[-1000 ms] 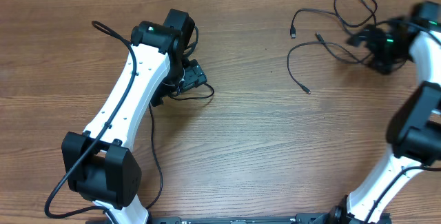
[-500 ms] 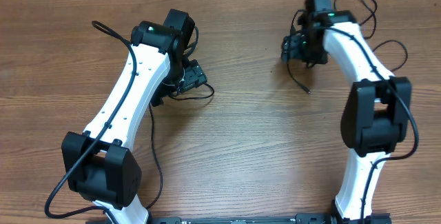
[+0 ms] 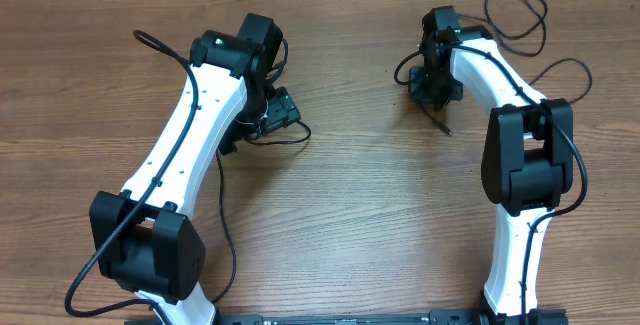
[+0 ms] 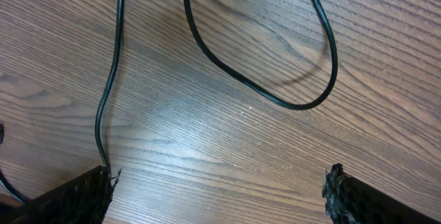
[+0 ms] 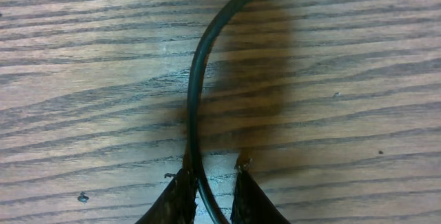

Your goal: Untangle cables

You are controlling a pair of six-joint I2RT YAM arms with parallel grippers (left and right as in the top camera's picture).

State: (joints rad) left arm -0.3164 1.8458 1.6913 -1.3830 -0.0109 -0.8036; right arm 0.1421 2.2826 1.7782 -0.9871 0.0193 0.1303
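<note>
Currently your right gripper (image 5: 210,195) is closing around a thin black cable (image 5: 196,100), upper right of the overhead frame; your left gripper (image 4: 219,189) gapes wide near a cable loop (image 4: 303,103).

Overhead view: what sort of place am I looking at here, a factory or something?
Likely a robotics lab bench, not a factory: a left arm and right arm stand at one wooden table, with thin black cables lying loose on it, seemingly practice material.

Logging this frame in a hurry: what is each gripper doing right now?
Left gripper: open, gripping nothing.
Right gripper: closing around a cable.
</note>
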